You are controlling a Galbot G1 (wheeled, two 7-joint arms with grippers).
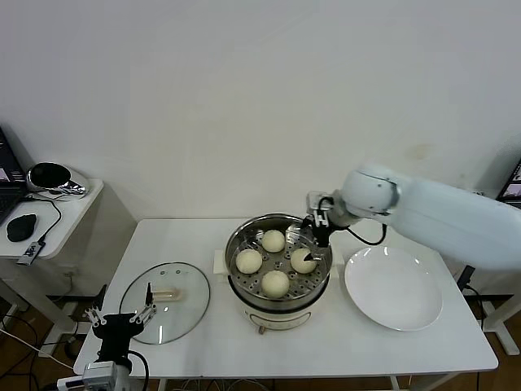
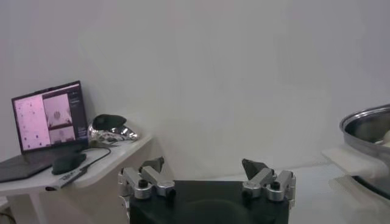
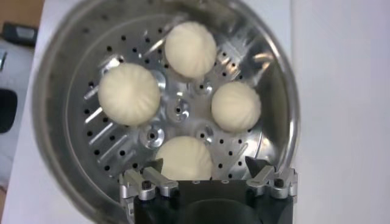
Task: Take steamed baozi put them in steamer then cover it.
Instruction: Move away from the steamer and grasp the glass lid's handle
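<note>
Several pale round baozi (image 1: 275,283) lie on the perforated tray inside the shiny steamer (image 1: 234,248) at the table's middle. In the right wrist view they sit in a ring (image 3: 129,94) within the steamer's steel wall (image 3: 61,73). My right gripper (image 1: 314,231) hangs over the steamer's far right rim, open and empty; one baozi (image 3: 183,159) lies just below its jaws (image 3: 203,163). My left gripper (image 1: 122,316) is open and empty, raised at the table's front left, beside the glass lid (image 1: 165,301). It also shows in the left wrist view (image 2: 204,163).
A flat white plate (image 1: 393,287) lies right of the steamer. The glass lid with a cream handle lies flat left of the steamer. A side table (image 1: 69,204) with a laptop (image 2: 49,115) and a mouse stands far left. The steamer's rim shows in the left wrist view (image 2: 365,122).
</note>
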